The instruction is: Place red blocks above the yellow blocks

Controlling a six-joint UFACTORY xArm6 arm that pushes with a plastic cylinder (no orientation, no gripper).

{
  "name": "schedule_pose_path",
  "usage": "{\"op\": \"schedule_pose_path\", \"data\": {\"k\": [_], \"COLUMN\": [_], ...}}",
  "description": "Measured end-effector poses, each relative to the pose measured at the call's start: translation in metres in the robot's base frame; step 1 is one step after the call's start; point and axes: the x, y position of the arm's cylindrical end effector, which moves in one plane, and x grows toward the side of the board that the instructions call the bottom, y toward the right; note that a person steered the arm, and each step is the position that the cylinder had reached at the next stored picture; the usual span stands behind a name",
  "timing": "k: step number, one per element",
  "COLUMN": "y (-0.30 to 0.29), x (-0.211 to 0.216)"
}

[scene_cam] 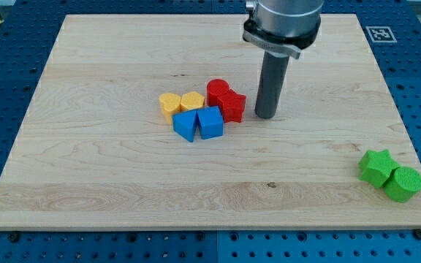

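Two red blocks sit touching near the board's middle: a rounded one point(216, 90) and a star-like one point(232, 104) to its lower right. Two yellow blocks lie just to their left, one point(169, 104) at the far left of the cluster and one point(192, 101) next to the red rounded block. Two blue blocks point(186, 124) point(210, 122) lie below the yellows. My tip point(266, 115) rests on the board just right of the red star-like block, with a small gap between them.
A green star-like block point(376, 166) and a green round block point(403, 183) sit together near the board's lower right corner. The wooden board point(86, 183) lies on a blue perforated table. A fiducial marker point(378, 33) is at the board's upper right corner.
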Motion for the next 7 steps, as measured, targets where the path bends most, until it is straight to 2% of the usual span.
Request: {"op": "schedule_pose_path", "data": {"k": [1,2,6,7], "y": [-0.005,-0.022,-0.1,-0.109], "x": [0.021,0.02,-0.109,-0.121]}}
